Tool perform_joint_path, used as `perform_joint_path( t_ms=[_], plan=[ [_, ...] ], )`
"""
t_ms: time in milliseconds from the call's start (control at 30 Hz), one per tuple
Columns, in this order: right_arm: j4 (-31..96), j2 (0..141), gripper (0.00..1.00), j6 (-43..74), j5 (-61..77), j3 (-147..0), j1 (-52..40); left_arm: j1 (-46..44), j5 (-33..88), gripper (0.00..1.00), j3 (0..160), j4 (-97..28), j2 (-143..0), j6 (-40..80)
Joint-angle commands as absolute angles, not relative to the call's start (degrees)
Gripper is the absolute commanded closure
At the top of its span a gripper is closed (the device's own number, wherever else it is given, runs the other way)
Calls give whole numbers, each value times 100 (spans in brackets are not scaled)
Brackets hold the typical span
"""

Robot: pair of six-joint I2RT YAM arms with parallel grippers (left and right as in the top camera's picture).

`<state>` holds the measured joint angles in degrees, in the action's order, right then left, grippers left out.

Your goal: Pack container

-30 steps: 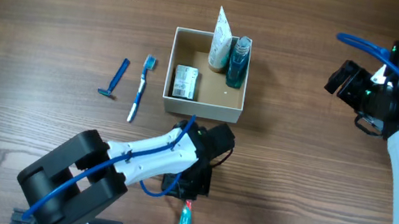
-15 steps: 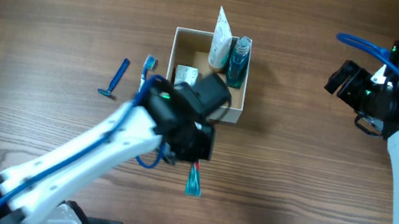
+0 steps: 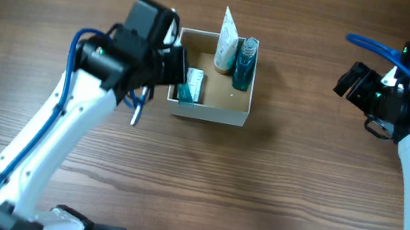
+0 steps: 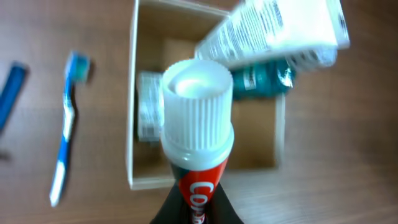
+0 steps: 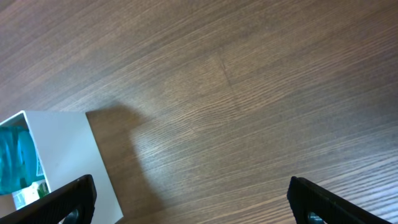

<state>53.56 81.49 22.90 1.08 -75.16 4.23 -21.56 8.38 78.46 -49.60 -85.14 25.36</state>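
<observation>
**Overhead**
- Container (image 3: 239,114): square, open face up, walls squared to the table (image 3: 300,199) edges, at table centre.
- Inside it: white tube (image 3: 227,38) and teal bottle (image 3: 244,64), both upright against the far wall. A small wrapped packet (image 3: 194,79) lies on the left.
- Left gripper (image 3: 182,86): over the container's left wall, pinching a toothpaste tube (image 3: 186,93).
- Right gripper (image 3: 355,80): well apart, off to the right.

**Left wrist**
- Toothpaste tube: long axis runs out from the dark fingers (image 4: 163,216), with the white ribbed cap (image 4: 198,102) leading over the container's opening.
- Toothbrush (image 4: 64,143) and blue razor (image 4: 12,93): on the table beside the container's wall (image 4: 132,124).

**Right wrist**
- Fingers (image 5: 68,199): spread wide, nothing between them.
- Container corner is at lower left.
</observation>
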Motion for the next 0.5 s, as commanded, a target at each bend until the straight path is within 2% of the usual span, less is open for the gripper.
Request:
perform_joint_path(
  t_ms=[0, 167, 333, 367, 400, 433, 467],
  plan=[
    [5339, 8152, 0, 2263, 139, -7553, 436, -1914, 1284, 96, 7909, -4466, -9015, 1658],
    [5339, 8152, 0, 2263, 139, -7553, 436, -1942, 1831, 96, 7909, -3933, -9583, 1347],
    [5339, 8152, 0, 2263, 139, -7553, 436, -1942, 1872, 95, 7909, -3918, -10014, 1345],
    [5339, 8152, 0, 2265, 139, -7553, 436, -1949, 1925, 90, 7909, -3951, -10084, 1350],
    [5339, 8152, 0, 2265, 139, -7553, 436, -1957, 1975, 75, 7909, -3972, -10110, 1350],
    [5339, 8152, 0, 2265, 139, -7553, 436, -1966, 2075, 43, 7909, -4010, -10123, 1350],
    [5339, 8152, 0, 2263, 139, -7553, 436, -1966, 2156, 37, 7909, -4025, -10123, 1347]
  ],
)
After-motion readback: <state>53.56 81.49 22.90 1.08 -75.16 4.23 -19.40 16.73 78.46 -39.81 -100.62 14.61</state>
